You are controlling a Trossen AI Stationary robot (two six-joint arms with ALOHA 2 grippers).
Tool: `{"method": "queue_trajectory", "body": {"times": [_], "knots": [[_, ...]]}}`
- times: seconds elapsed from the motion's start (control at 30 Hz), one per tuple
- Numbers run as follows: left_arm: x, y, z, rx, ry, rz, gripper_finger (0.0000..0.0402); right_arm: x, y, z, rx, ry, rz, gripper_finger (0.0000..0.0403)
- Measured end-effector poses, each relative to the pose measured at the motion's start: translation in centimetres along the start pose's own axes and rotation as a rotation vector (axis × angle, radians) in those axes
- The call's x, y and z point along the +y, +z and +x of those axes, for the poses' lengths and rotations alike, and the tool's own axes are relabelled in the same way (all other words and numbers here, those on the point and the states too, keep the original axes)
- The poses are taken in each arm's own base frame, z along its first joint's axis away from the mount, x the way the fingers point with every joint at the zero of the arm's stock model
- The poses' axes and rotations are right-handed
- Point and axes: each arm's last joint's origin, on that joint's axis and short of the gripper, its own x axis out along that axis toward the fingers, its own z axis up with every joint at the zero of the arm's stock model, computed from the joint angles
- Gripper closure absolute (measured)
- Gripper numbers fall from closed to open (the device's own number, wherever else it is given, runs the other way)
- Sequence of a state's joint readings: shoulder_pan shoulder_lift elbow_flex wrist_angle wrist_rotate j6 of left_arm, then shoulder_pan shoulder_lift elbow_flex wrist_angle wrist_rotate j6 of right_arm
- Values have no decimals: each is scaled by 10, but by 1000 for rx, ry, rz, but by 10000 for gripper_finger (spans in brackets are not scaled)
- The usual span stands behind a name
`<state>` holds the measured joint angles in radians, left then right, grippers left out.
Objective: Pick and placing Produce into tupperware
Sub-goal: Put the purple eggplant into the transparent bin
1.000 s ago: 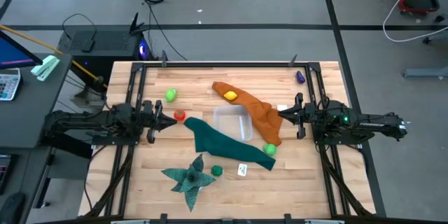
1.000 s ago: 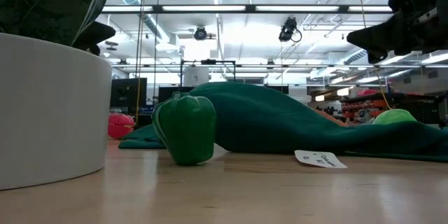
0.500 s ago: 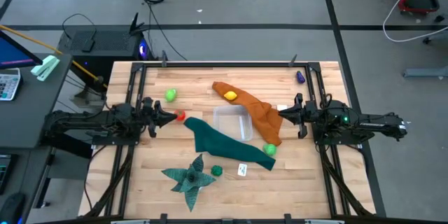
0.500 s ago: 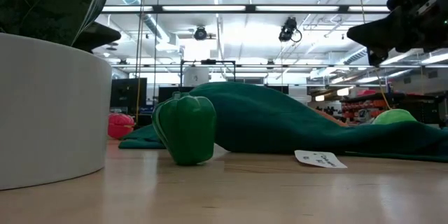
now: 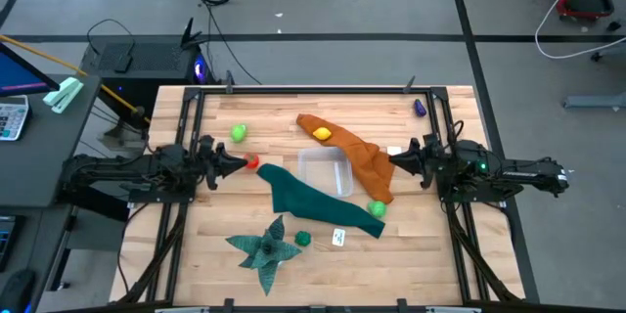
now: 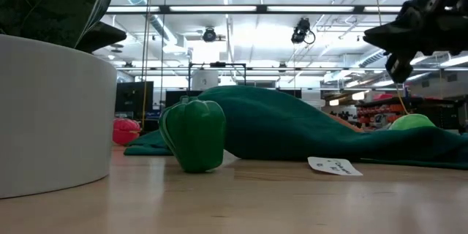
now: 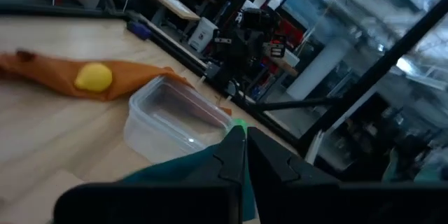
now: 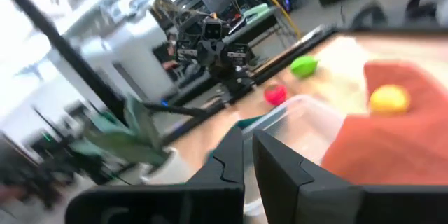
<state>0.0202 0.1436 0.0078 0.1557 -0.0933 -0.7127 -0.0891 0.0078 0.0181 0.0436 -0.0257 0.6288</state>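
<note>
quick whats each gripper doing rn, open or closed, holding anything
left gripper: closed, holding nothing, beside the red produce
right gripper: closed, holding nothing

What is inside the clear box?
Nothing shows inside the clear box: its bare floor is visible. A teal cloth lies against its front-left corner, so that corner is hidden.

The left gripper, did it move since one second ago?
Yes. The left gripper, shut, has moved toward the red toy near the table's left side; earlier it was farther from it.
</note>
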Motion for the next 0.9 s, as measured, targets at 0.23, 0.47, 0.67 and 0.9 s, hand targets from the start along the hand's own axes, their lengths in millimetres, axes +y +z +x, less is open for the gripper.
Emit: {"method": "queue_trajectory", "body": {"times": [0.23, 0.47, 0.67, 0.9], "knots": [[0, 0, 0, -6, 5, -180, 389, 1, 2, 0, -21, 14, 281, 403], [2, 2, 0, -60, 57, -135, 387, -2, 4, 0, -116, -61, 527, 403], [2, 2, 0, -87, 85, -129, 372, -3, 5, -1, -169, -102, 531, 400], [4, 4, -1, -132, 135, -85, 374, -6, 9, -2, -323, -200, 596, 396]]}}
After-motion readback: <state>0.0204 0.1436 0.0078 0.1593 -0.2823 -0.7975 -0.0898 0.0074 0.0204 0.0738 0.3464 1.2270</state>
